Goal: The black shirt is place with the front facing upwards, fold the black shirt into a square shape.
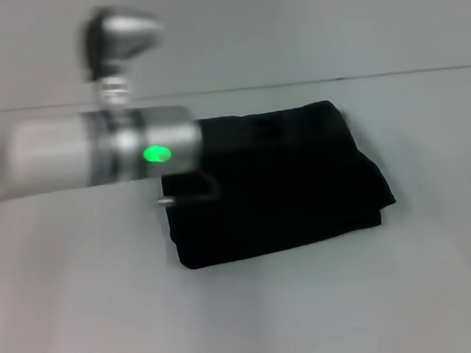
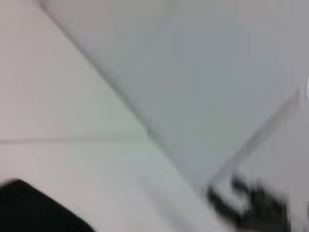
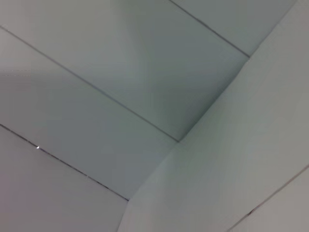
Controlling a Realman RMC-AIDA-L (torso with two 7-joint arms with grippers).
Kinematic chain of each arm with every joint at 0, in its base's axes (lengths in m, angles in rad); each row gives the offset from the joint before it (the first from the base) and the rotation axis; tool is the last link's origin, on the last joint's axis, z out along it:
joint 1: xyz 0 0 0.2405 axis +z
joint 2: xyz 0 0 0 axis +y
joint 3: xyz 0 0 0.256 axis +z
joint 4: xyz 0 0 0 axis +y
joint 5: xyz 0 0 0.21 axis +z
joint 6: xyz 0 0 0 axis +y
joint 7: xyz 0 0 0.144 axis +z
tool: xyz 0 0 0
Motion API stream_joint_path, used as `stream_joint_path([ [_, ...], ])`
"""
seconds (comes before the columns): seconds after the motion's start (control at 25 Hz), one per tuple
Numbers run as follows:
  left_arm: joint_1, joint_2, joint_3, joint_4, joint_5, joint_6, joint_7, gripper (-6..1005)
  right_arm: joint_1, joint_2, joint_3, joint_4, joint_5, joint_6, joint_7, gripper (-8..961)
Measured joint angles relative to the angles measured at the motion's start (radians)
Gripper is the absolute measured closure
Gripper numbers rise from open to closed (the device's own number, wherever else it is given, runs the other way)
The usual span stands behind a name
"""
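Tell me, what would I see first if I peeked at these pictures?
A black cloth shirt, already folded into a chunky near-square, lies in the middle of the pale grey table. A shiny silver robot arm with a glowing green light reaches in from the left, over the shirt's left edge.

The black shirt (image 1: 273,185) lay folded into a rough square on the white table (image 1: 394,295). The left arm (image 1: 93,152) reached in over its far-left corner, a green light (image 1: 157,154) glowing on the wrist, fingers hidden.
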Motion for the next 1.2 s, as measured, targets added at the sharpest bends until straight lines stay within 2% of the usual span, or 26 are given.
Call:
stream_joint_path([
  [0.08, 0.05, 0.014, -0.111, 0.013, 0.0, 0.062, -0.088, 563, 0.0, -0.006, -0.012, 0.0, -0.001, -0.003, 0.003, 253],
  [0.16, 0.077, 0.047, -0.171, -0.029, 0.001, 0.123, -0.17, 504, -0.001, -0.009, -0.019, 0.0, -0.008, -0.005, 0.005, 254],
  [0.28, 0.102, 0.095, -0.233, -0.141, 0.0, 0.208, -0.209, 415, 0.007, -0.011, -0.023, -0.003, -0.049, -0.008, 0.021, 254],
  [0.36, 0.124, 0.11, -0.245, -0.177, 0.006, 0.243, -0.204, 356, 0.02, -0.013, -0.024, -0.007, -0.086, -0.01, 0.035, 254],
  [0.56, 0.176, 0.125, -0.25, -0.203, 0.049, 0.274, -0.204, 136, 0.078, -0.026, -0.027, -0.012, -0.215, -0.011, 0.082, 254],
  [0.6, 0.182, 0.126, -0.252, -0.206, 0.052, 0.277, -0.202, 119, 0.093, -0.032, -0.03, -0.013, -0.241, -0.011, 0.095, 253],
  [0.68, 0.198, 0.125, -0.256, -0.205, 0.051, 0.288, -0.187, 86, 0.132, -0.05, -0.046, -0.015, -0.3, -0.014, 0.136, 253],
  [0.8, 0.208, 0.122, -0.258, -0.199, 0.049, 0.301, -0.167, 36, 0.218, -0.09, -0.109, -0.02, -0.394, -0.016, 0.236, 253],
  [0.92, 0.208, 0.122, -0.265, -0.197, 0.051, 0.31, -0.151, 38, 0.309, -0.118, -0.169, -0.027, -0.496, 0.002, 0.354, 253],
  [1.0, 0.208, 0.121, -0.269, -0.197, 0.052, 0.311, -0.137, 40, 0.365, -0.118, -0.188, -0.033, -0.563, 0.016, 0.418, 253],
  [1.2, 0.212, 0.12, -0.307, -0.195, 0.049, 0.335, -0.094, 50, 0.482, -0.099, -0.289, -0.035, -0.715, 0.079, 0.582, 253],
])
